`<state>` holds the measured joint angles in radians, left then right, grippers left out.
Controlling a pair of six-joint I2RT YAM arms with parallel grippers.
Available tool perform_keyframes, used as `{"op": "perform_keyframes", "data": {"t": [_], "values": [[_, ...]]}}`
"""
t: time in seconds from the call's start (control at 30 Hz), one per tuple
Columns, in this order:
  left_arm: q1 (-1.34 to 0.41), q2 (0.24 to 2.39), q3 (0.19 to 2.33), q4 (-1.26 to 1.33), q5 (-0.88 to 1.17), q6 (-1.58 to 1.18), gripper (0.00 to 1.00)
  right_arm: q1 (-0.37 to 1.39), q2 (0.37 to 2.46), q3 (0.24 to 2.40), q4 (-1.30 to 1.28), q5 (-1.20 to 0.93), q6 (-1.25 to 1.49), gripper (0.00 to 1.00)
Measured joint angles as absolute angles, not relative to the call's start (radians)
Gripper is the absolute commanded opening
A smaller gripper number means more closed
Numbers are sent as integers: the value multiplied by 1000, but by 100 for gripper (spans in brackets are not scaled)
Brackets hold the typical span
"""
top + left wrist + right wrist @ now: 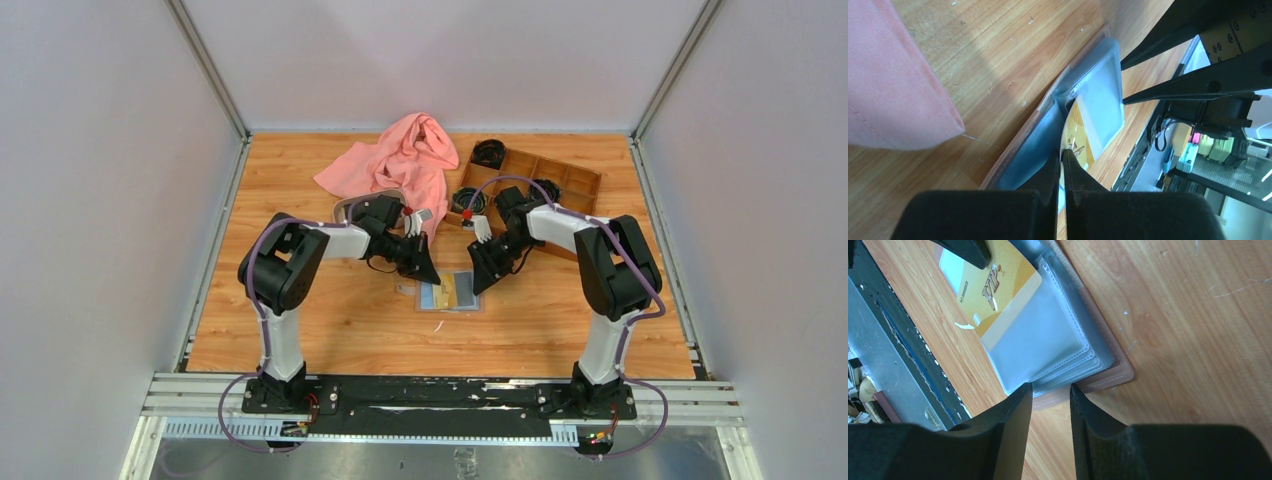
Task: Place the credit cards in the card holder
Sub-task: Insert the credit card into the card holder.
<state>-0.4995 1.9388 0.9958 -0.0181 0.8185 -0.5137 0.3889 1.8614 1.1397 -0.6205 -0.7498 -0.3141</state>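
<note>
The card holder (462, 293) lies open on the table between the two grippers, its clear sleeves up and its tan cover (1113, 376) underneath. My left gripper (428, 272) is shut on a gold-tan credit card (1079, 142), whose far end sits in a clear sleeve (1100, 95). The gold card (998, 290) also shows in the right wrist view, partly under the sleeve (1043, 340). My right gripper (1050, 387) is open, with its tips at the holder's edge. I can make out no dark cards.
A pink cloth (400, 165) lies at the back, right behind and beside an oval tray (385, 195). A brown wooden compartment box (550, 180) holding black items stands at the back right. A small white scrap (437, 325) lies in front of the holder.
</note>
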Motion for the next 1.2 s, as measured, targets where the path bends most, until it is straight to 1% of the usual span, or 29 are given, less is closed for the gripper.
{"op": "perform_keyframes", "data": {"t": [0.67, 0.93, 1.2], "values": [[-501, 1968, 1070, -186, 821, -453, 0, 405, 1861, 1140, -620, -748, -315, 38], [-502, 1988, 1081, -167, 841, -484, 0, 406, 1861, 1140, -620, -746, -315, 39], [-524, 1995, 1065, -66, 852, -567, 1, 410, 1858, 1140, -620, -740, -315, 40]]}}
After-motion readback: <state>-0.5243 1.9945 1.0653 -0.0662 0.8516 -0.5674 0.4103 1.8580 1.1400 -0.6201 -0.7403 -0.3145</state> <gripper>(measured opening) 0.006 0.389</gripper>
